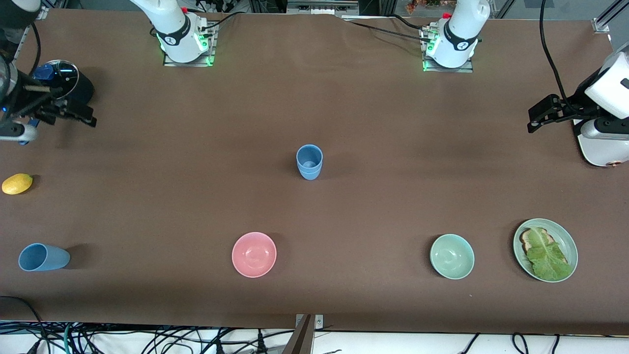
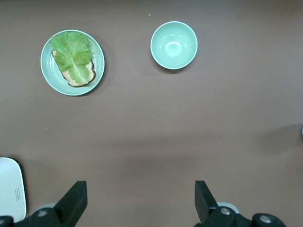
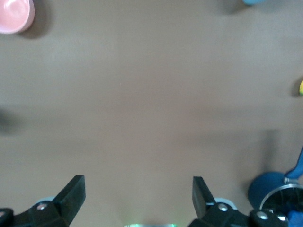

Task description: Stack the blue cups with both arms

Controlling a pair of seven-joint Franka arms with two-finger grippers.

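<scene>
Front view: we see one blue cup (image 1: 309, 162) upright mid-table, another (image 1: 43, 257) tipped near the lemon (image 1: 17, 184), unstacked; left gripper (image 2: 138, 201) and right gripper (image 3: 138, 198) spread wide, holding nothing.

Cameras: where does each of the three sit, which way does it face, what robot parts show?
Front view: high across the table, facing both bases; left gripper and right gripper at the table's ends.
Left wrist view: looks down past its open fingers at green bowl and lettuce plate; front view shares both.
Right wrist view: down past open fingers; pink bowl, also shared.
</scene>
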